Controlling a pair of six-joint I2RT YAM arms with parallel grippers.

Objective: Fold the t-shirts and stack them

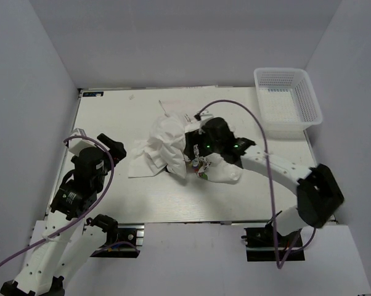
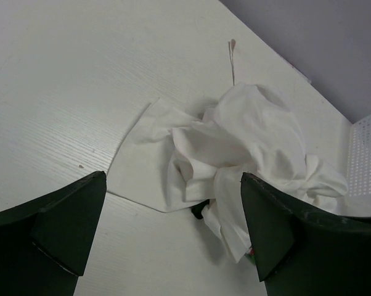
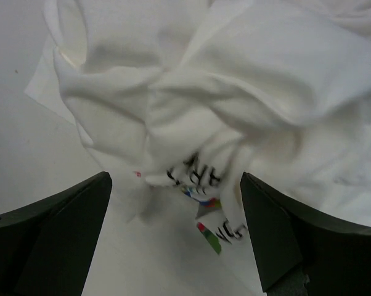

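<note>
lying crumpled: one heap of t-shirts [image 1: 167,148] (number unclear), one basket [image 1: 288,125] apart.

A robotics lab test cell is indicated by a white table [image 1: 148,197] enclosed by plain walls [image 1: 191,43], with cabled robot arms [image 1: 278,169] bolted on.

Right wrist view: black printed lettering [image 3: 195,177] on a creased fold of the white t-shirt [image 3: 247,80], a few capitals, possibly "ARA", distorted by the crumpling. A second black fragment [image 3: 227,232] lower on the same fold, beside small coloured blocks [image 3: 208,237], cannot be read. Top view: the print [image 1: 201,166] shows as black letters and coloured specks.
</note>
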